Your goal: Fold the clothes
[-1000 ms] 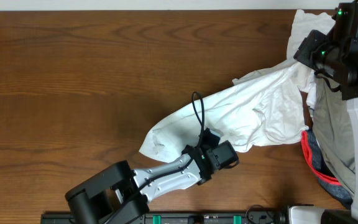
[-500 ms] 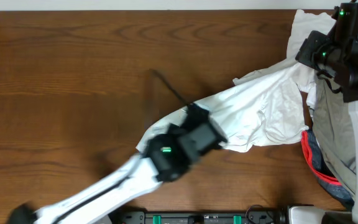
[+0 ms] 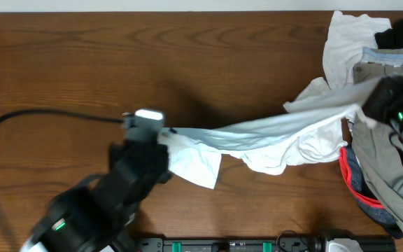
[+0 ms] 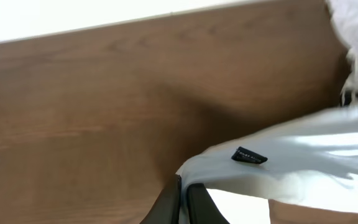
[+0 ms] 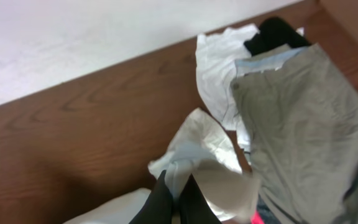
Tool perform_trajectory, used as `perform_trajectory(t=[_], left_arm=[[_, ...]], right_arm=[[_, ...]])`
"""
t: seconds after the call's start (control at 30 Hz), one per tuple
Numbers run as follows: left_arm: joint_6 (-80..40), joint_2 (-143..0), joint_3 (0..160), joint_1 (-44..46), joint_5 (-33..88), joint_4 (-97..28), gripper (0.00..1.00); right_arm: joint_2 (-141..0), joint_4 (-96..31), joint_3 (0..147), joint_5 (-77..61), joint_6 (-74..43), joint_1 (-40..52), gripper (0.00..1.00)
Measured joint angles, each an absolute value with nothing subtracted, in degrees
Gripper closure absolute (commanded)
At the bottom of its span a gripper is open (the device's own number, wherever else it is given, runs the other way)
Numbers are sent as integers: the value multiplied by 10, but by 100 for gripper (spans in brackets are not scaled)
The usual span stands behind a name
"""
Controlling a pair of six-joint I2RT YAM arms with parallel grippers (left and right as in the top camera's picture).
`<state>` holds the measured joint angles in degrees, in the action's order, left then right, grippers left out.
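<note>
1. The white garment point(image 3: 278, 133) stretches leftward from the pile point(image 3: 380, 157), unfolded.
2. Left gripper point(image 4: 184, 190) pinches its far edge; right gripper point(image 5: 174, 190) pinches the edge nearest the pile.
3. Nothing is folded yet; all folding is left.

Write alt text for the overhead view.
A white garment is stretched across a wooden table between the left gripper and right gripper, each shut on one end. Khaki trousers and other clothes lie piled at the right edge.
</note>
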<state>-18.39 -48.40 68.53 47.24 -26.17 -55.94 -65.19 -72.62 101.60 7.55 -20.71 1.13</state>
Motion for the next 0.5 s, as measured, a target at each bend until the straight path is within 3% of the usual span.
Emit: perform_trajectory(t=[0.3, 0.5], left_arm=[[-159, -408, 721, 472, -289, -499, 94], [-108, -486, 722, 450, -335, -431, 94]], right_arm=[[-576, -683, 1024, 77, -194, 11, 99], [-662, -656, 1033, 62, -190, 11, 99]])
